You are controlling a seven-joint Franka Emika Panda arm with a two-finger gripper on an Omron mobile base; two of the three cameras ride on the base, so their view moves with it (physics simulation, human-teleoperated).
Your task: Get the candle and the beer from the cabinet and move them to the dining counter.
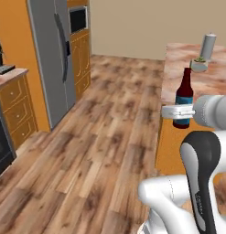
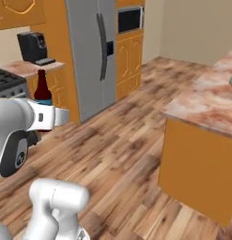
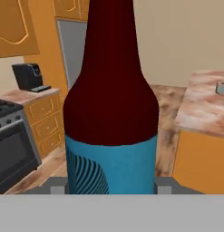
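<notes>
Done: your candle [image 1: 200,61] already sits on the dining counter [image 1: 215,84], by its far end | Now: gripper [image 1: 182,111] clamps the beer [image 1: 183,98] upright, in the air off the counter's near edge | Left: set the beer down on the counter.

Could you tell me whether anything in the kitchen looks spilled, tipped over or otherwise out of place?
Nothing stands out. The beer is upright in the gripper, and the candle sits upright on the dining counter.

Wood-plank floor [image 1: 105,137], beige wall [image 1: 132,23], grey fridge [image 1: 52,55], orange cupboards [image 1: 16,109], black coffee machine [image 2: 33,47].
</notes>
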